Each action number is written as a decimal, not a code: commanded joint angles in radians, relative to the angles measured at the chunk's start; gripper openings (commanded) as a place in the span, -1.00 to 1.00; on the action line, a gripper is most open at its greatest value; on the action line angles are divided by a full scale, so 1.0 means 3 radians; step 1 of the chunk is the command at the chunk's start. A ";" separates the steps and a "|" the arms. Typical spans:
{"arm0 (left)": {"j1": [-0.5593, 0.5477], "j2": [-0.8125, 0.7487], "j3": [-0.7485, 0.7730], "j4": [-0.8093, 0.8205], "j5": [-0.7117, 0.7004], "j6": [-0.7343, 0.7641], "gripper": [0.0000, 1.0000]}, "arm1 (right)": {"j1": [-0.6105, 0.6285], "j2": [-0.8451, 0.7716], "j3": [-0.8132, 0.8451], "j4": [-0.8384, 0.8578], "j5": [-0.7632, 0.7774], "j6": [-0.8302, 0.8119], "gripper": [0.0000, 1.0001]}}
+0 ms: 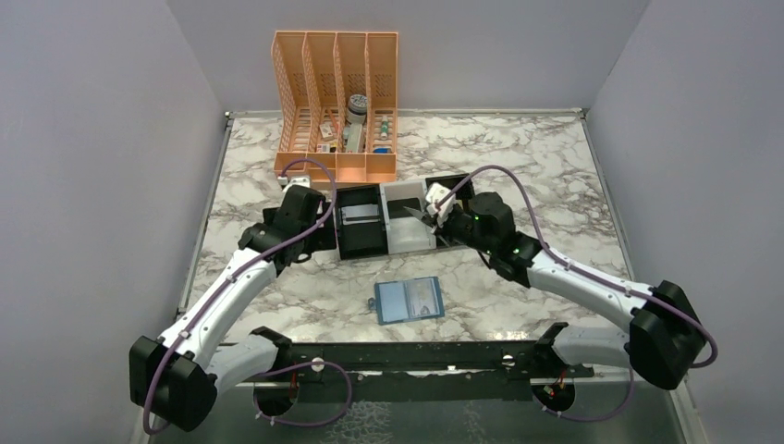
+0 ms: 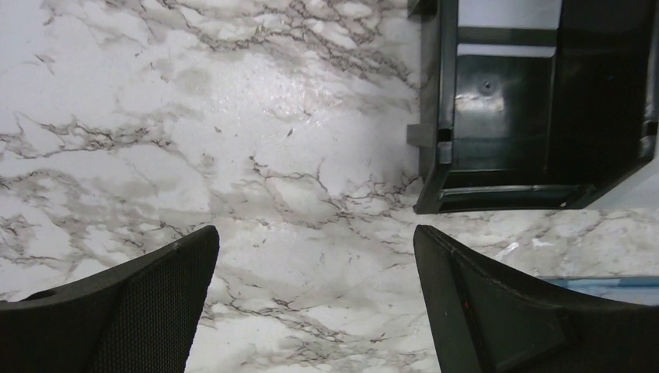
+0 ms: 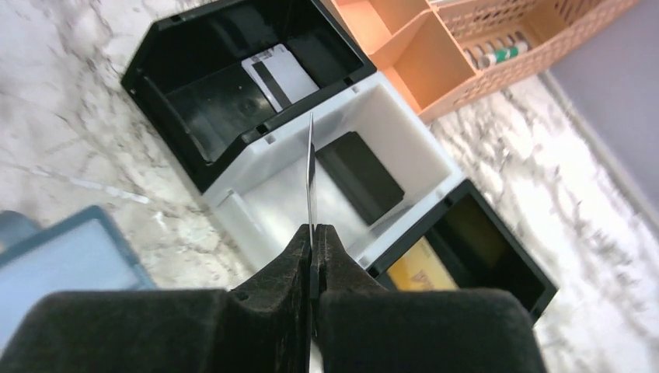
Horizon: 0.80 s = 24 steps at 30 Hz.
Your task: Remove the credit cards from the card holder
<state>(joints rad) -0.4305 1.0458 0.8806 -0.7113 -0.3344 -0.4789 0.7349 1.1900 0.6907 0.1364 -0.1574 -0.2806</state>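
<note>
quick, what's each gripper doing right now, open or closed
Left gripper: open, holding nothing.
Right gripper: shut on a thin flat credit card, seen edge-on.

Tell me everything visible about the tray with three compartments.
The tray looks like plastic: a white bin between two black bins, joined in a row, open on top. It rests flat on the marble table, near the orange rack. Inside lie a white striped card, a black card and a yellow card, one per bin. The right fingers hold another card over it.
</note>
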 commanded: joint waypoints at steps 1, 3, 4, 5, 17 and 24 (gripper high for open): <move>0.0026 -0.0038 -0.0151 0.0213 -0.0016 0.0164 0.98 | 0.0066 0.0376 0.0256 0.0120 0.0070 -0.1019 -0.98; 0.0031 -0.0026 -0.0151 0.0244 -0.0151 0.0173 0.98 | 0.0066 0.0590 0.0429 0.0030 0.0231 -0.1246 -0.98; 0.0033 -0.0010 -0.0130 0.0232 -0.0208 0.0172 0.98 | 0.0065 0.0695 0.0515 -0.0018 0.0301 -0.1376 -0.98; 0.0038 -0.0016 -0.0127 0.0225 -0.0243 0.0169 0.98 | 0.0070 0.0806 0.0605 -0.0057 0.0357 -0.1424 -0.97; 0.0049 -0.0179 -0.0154 0.0210 -0.0411 0.0114 0.98 | 0.0066 0.1712 0.1104 0.0006 0.0768 -0.1817 -0.97; 0.0059 -0.0187 -0.0146 0.0208 -0.0385 0.0116 0.98 | 0.0063 0.2129 0.1339 0.0003 0.0708 -0.1920 -0.98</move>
<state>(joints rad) -0.4191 1.0042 0.8288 -0.6609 -0.4198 -0.4484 0.7525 1.7733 1.0500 0.1131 0.0170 -0.8116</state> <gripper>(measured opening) 0.991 0.015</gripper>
